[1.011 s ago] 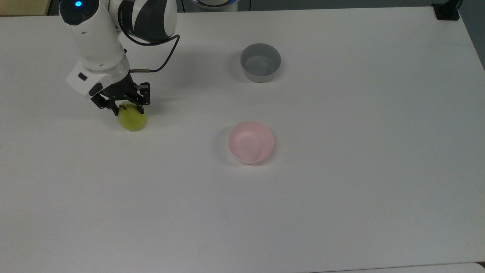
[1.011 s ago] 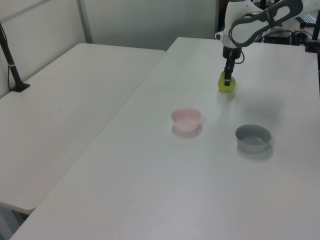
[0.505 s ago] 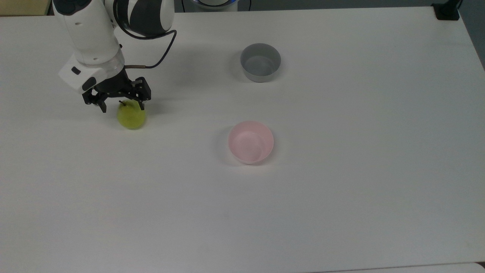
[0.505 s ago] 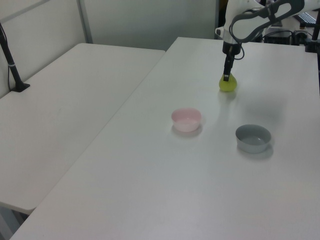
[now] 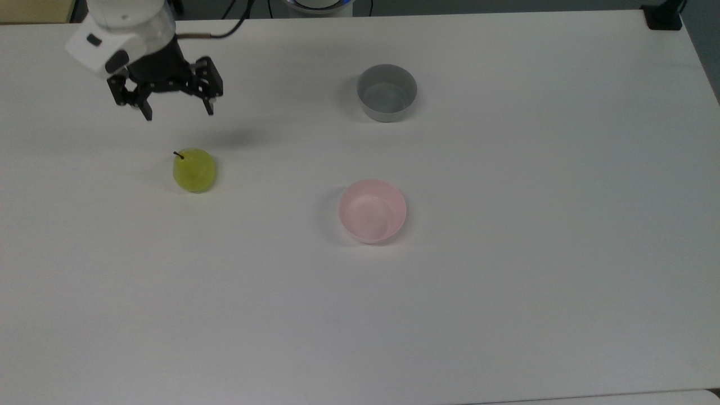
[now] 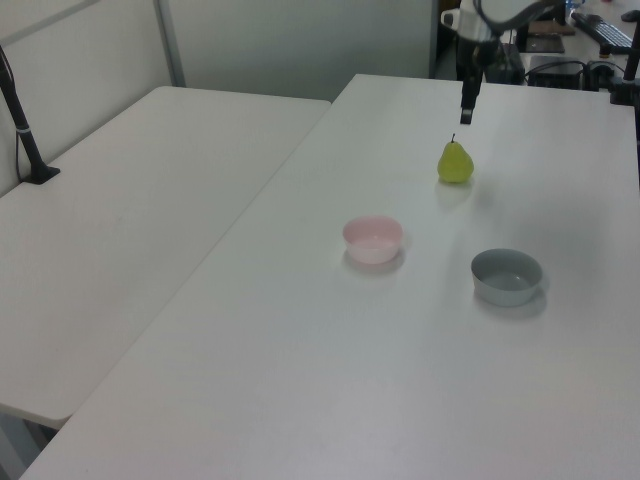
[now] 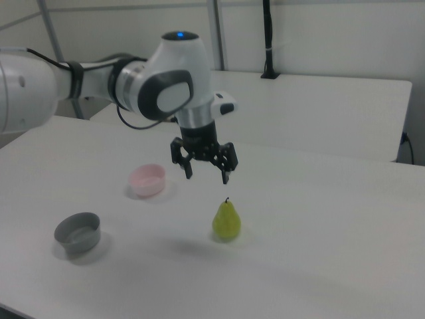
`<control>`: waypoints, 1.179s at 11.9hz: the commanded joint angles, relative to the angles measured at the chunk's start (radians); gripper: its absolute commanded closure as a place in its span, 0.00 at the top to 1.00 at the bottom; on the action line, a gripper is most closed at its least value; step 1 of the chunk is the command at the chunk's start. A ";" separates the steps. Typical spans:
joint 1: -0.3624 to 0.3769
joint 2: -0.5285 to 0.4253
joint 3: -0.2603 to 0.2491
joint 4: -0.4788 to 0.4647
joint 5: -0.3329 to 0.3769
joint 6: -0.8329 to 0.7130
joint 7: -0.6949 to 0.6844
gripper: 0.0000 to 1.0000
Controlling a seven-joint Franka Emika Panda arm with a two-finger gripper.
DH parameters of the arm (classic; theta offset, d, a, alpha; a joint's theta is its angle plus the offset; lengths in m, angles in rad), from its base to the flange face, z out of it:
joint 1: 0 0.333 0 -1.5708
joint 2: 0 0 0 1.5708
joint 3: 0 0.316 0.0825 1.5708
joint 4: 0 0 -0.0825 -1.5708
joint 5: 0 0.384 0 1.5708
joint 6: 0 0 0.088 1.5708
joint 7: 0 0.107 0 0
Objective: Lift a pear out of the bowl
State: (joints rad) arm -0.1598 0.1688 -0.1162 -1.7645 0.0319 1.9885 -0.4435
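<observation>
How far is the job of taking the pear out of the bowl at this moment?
Done: the pear is out of the pink bowl, which is empty; it stands upright on the white table, stem up. In hand: nothing; the gripper is open and hangs above the pear, not touching it. Left: by the look of it, nothing more with the pear. The grey bowl is empty too.

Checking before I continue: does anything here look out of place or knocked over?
Nothing is tipped or spilled. The pear stands upright on the bare table, apart from the empty pink bowl and grey bowl. The open tool hangs above it.
</observation>
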 commanded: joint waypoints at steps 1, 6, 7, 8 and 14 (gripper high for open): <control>0.014 -0.087 0.007 0.029 -0.015 -0.140 0.107 1.00; 0.060 -0.185 0.029 0.135 -0.009 -0.428 0.146 1.00; 0.075 -0.213 0.029 0.135 -0.009 -0.450 0.147 1.00; 0.085 -0.232 0.029 0.135 -0.006 -0.473 0.147 1.00; 0.135 -0.232 0.032 0.128 0.002 -0.326 0.237 1.00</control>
State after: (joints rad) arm -0.0449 -0.0642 -0.0793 -1.6227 0.0323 1.5794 -0.2784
